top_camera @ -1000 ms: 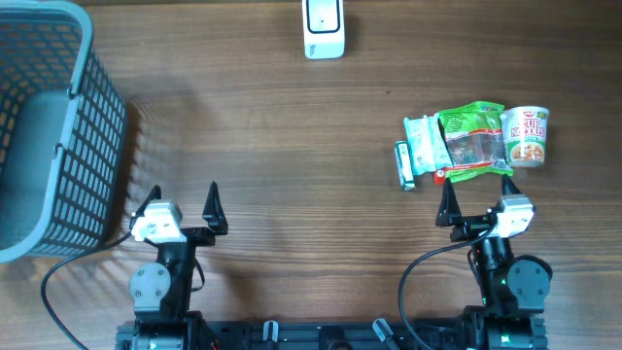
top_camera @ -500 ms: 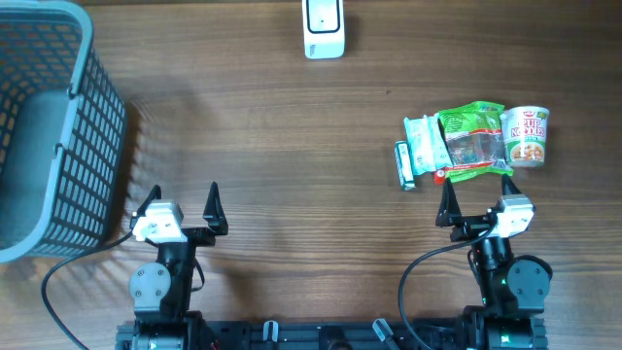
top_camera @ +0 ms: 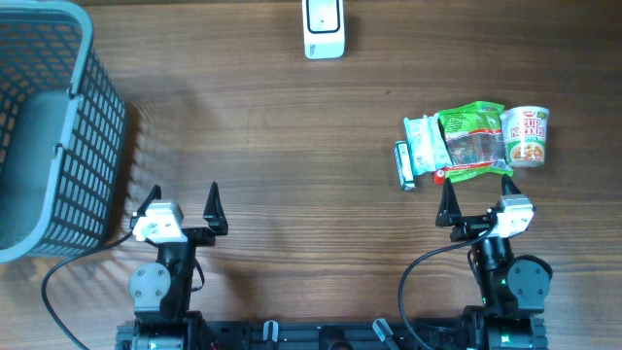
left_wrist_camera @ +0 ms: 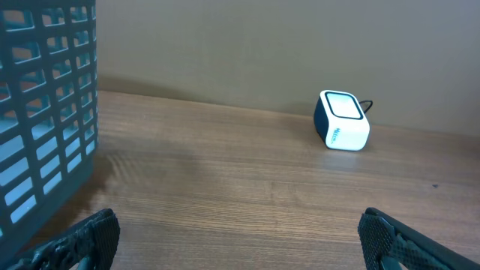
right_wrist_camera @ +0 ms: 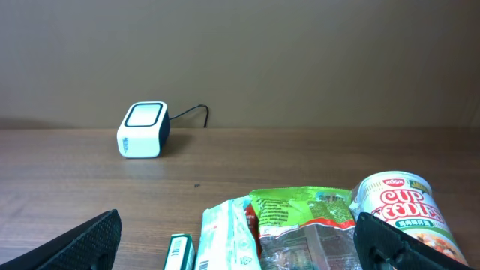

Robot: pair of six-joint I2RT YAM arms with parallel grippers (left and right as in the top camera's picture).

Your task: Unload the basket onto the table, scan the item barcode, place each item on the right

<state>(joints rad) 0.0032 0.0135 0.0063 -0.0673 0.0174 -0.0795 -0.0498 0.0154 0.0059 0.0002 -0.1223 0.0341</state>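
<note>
Overhead: your left gripper [top_camera: 185, 192] and right gripper [top_camera: 476, 187] stand with jaws wide apart; a red-and-white cup-noodle tub [top_camera: 526, 136], green foil packet [top_camera: 472, 143], white pouch [top_camera: 425, 144] and small green-and-white box [top_camera: 404, 165] cluster just ahead of the right gripper, with a white boxy barcode scanner [top_camera: 324, 27] at the far edge. Left wrist: scanner [left_wrist_camera: 342, 121] ahead-right, blue-grey plastic mesh basket [left_wrist_camera: 45, 112] at left. Right wrist: the 4 items lie near, scanner [right_wrist_camera: 143, 130] beyond-left.

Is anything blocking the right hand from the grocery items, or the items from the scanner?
Nothing visible does. The open right hand sits just short of the green snack bag and cup noodles, with only bare table between. From that pile to the barcode scanner at the far edge, the path is bare too.
</note>
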